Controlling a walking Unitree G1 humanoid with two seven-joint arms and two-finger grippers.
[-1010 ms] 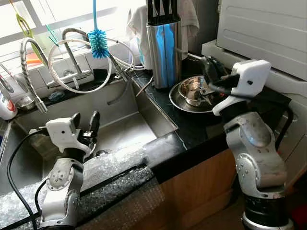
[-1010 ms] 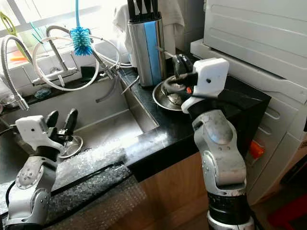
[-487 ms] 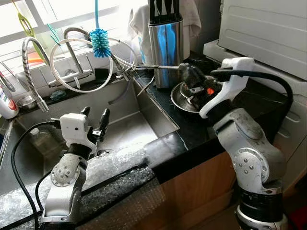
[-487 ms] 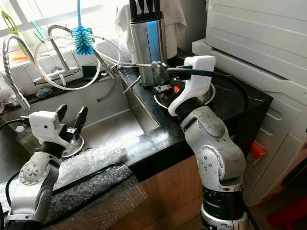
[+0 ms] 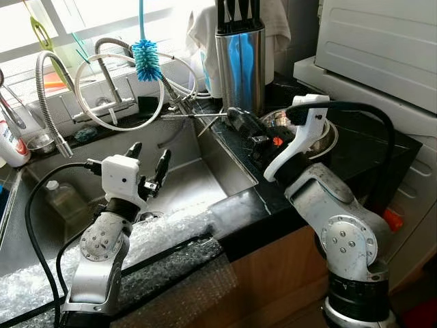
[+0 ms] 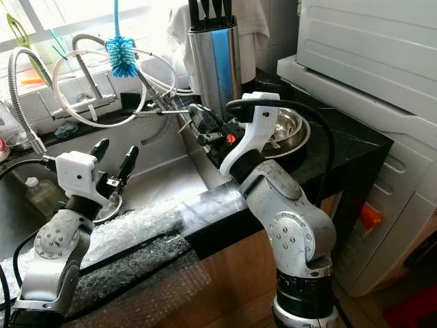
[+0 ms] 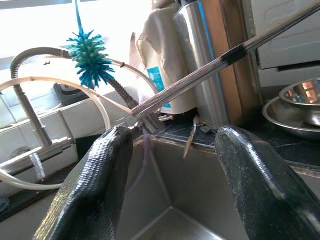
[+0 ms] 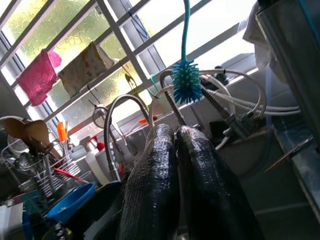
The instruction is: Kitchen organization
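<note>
My right gripper is shut on a long thin metal utensil, which it holds level above the sink's right corner. The utensil's shaft has a dark band and points toward the tap hoses. In the right wrist view the fingers are pressed together. Over the steel sink my left gripper hovers open, nothing between its fingers. Stacked steel bowls sit on the black counter behind my right arm.
A steel knife block stands at the back of the counter. A blue bottle brush and looped tap hoses hang over the sink. Bubble wrap covers the sink's front edge. A white appliance is at right.
My right gripper has swung left from the bowls to above the sink corner, carrying the metal utensil. My left gripper has risen a little and stays open.
</note>
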